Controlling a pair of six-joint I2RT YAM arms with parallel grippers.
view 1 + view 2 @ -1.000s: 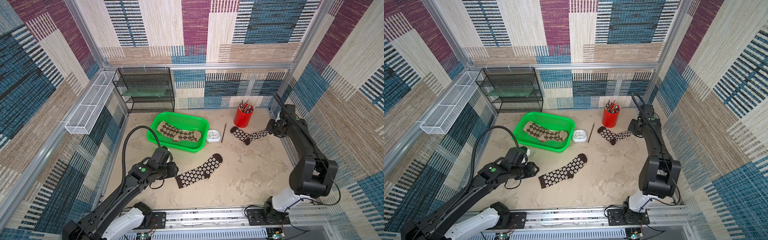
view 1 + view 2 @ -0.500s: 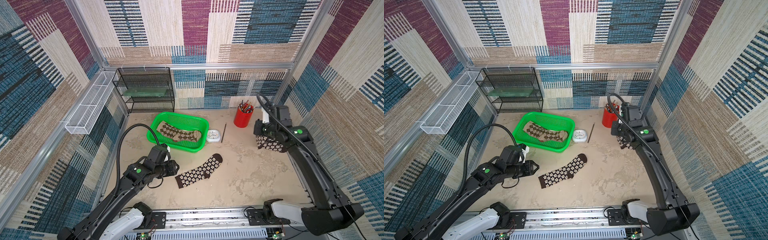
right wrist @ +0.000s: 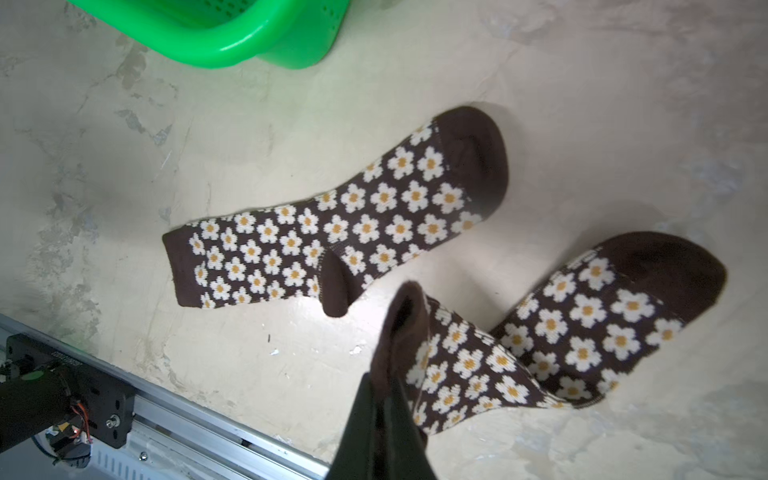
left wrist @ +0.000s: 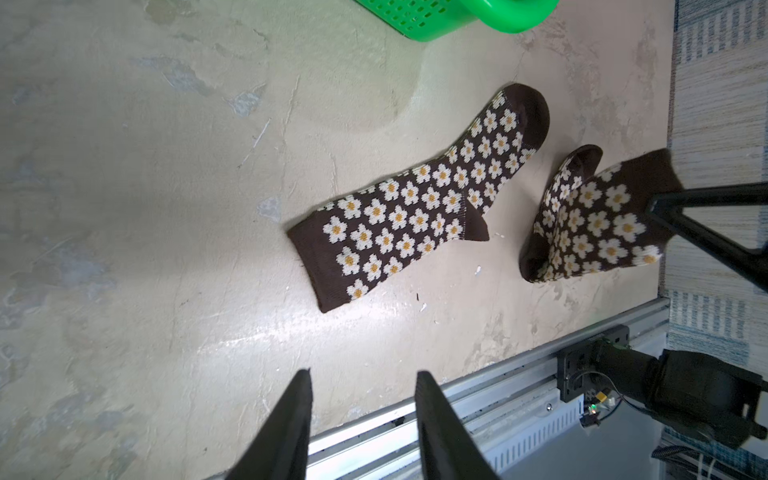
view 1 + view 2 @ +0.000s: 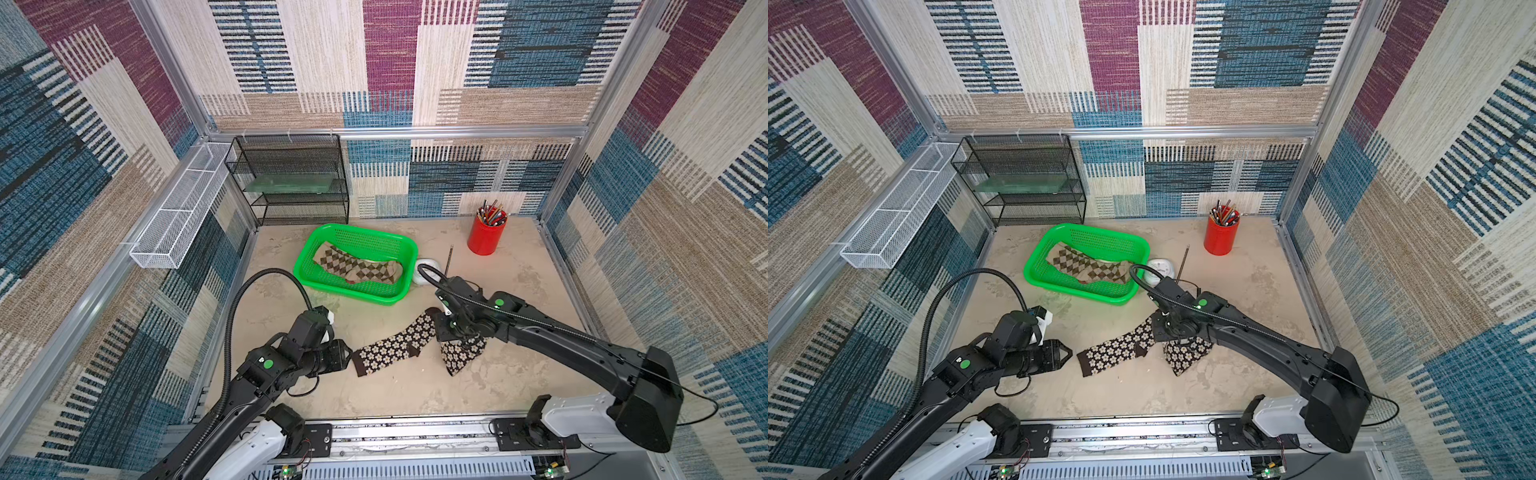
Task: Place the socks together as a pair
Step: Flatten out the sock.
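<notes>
Your right gripper (image 3: 382, 399) is clamped on the brown cuff of the hanging flower sock (image 3: 540, 340), fingers pressed together with the fabric pinched between them. That sock droops from the grip, and its foot and dark toe appear to rest on the table (image 5: 519, 374). It sits on the robot's side of the green basket (image 5: 357, 232), off the basket's right-hand near corner.

The flat flower sock (image 5: 395, 347) lies spread on the table, also on the robot's side of the green basket and apart from it. Its toe points up toward your right gripper, close beside the hanging sock but not overlapping it in the wrist views. Its cuff points back at your left gripper (image 4: 363, 374).

Your left gripper has its fingers apart and holds nothing. It hovers well above bare table, aimed at that cuff, with a strip of table showing between fingertips and fabric.

Your right arm stretches long and low from its base toward the basket, wrist bent so the gripper points down. Your left arm reaches forward with the forearm low and the gripper tilted mostly downward.

An argyle sock (image 5: 357, 266) lies inside the green basket
</notes>
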